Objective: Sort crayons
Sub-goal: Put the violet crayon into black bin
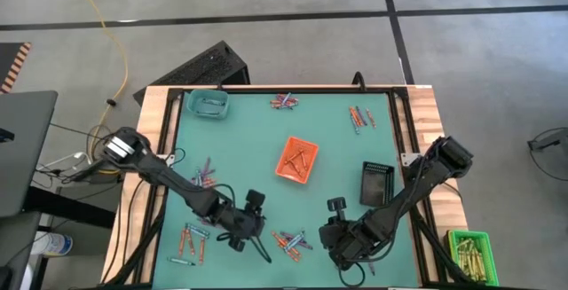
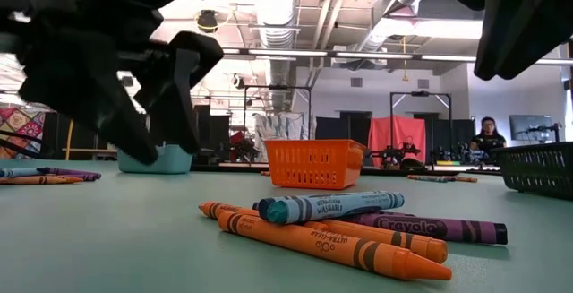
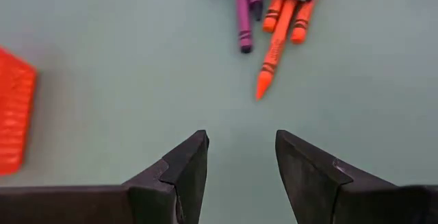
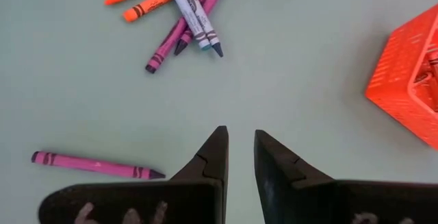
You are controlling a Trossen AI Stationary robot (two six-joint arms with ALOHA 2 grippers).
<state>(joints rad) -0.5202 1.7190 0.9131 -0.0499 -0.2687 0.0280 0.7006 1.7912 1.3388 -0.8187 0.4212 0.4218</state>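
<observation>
crayons: scattered in loose piles on the green bench [image 1: 266, 139]; nearest pile [image 1: 291, 242] lies between the two arms at the front edge, orange, purple and blue-grey sticks crossing and touching; more piles front left [image 1: 190, 239], mid left [image 1: 206, 176], far centre [image 1: 284, 102], far right [image 1: 360, 117]
trays: orange tray [image 1: 296, 160] mid bench with a few crayons in it, teal tray [image 1: 208, 104] far left, black tray [image 1: 376, 182] right
left tool [image 3: 241, 157]: fingers spread, nothing between them, hovering just beside the front pile
right tool [image 4: 239, 154]: fingers a narrow gap apart, empty, near the same pile; one pink crayon [image 4: 96, 164] lies alone beside it
handling: judged light, stiff, waxy, round so likely to roll; may snap if squeezed hard
grip spot: mid-length across the paper wrap; the orange crayon [image 3: 274, 53] sticking out of the pile looks easiest to single out
</observation>
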